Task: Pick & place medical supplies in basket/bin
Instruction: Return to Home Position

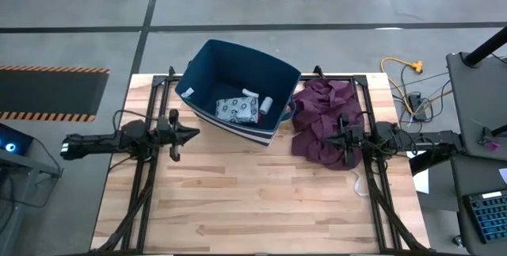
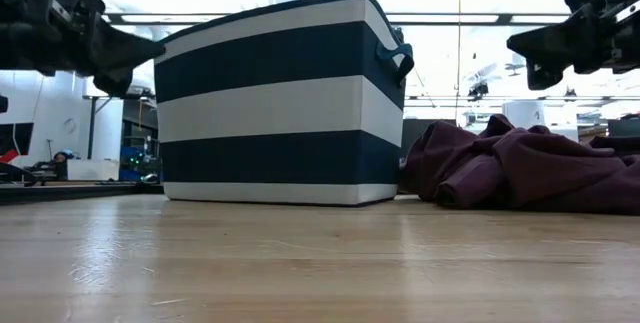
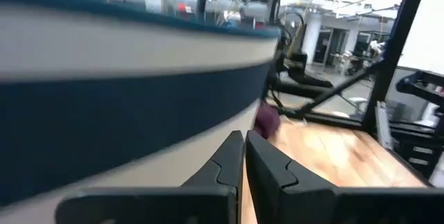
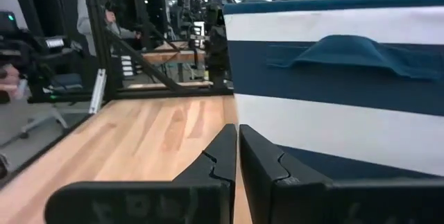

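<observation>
The navy-blue basket (image 1: 207, 66) stands on the table's far middle; from the side, in the low view, the basket (image 2: 280, 103) shows navy and white stripes. Inside it lie the grey-blue patterned packet (image 1: 238, 111), the white round roll (image 1: 267, 104) and the short white stick (image 1: 249, 92); a bit of red (image 1: 258, 119) shows beside the packet. My left gripper (image 1: 196, 133) (image 3: 244, 139) hovers shut just left of the basket's near corner. My right gripper (image 1: 323, 138) (image 4: 237, 134) hovers shut over the maroon cloth, to the right of the basket.
A crumpled maroon-purple cloth (image 1: 321, 113) (image 2: 520, 168) lies on the table right of the basket, touching its side. A white cord (image 1: 360, 183) lies near the right arm's frame. The near half of the wooden table (image 1: 253, 208) is bare.
</observation>
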`<act>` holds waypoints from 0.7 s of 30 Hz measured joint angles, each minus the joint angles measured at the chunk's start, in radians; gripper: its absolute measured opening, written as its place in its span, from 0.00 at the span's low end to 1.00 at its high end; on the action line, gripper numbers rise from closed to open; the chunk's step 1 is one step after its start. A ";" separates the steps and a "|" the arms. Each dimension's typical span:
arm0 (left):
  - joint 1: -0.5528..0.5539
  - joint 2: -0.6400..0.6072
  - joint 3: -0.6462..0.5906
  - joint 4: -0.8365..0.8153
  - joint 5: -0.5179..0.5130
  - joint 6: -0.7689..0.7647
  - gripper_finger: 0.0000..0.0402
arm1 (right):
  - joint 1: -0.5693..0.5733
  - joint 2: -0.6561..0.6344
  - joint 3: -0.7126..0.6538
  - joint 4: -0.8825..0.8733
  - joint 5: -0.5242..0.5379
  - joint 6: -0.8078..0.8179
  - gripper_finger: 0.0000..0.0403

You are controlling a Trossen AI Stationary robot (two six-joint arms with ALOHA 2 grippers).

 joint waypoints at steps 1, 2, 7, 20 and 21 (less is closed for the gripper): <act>0.000 -0.001 0.002 0.009 -0.003 0.022 0.00 | 0.000 0.000 0.000 0.000 0.000 -0.011 0.02; 0.000 -0.001 0.002 0.003 -0.003 0.035 0.00 | 0.000 0.001 0.000 -0.002 0.000 -0.027 0.02; 0.000 0.026 -0.004 -0.004 -0.003 0.040 0.00 | 0.000 0.002 0.000 -0.002 0.001 -0.084 0.02; 0.000 0.144 -0.004 -0.008 -0.002 0.040 0.00 | 0.000 0.002 0.000 -0.001 0.001 -0.085 0.02; 0.000 0.152 -0.004 -0.009 -0.002 0.040 0.00 | 0.000 0.002 0.000 -0.001 0.002 -0.084 0.02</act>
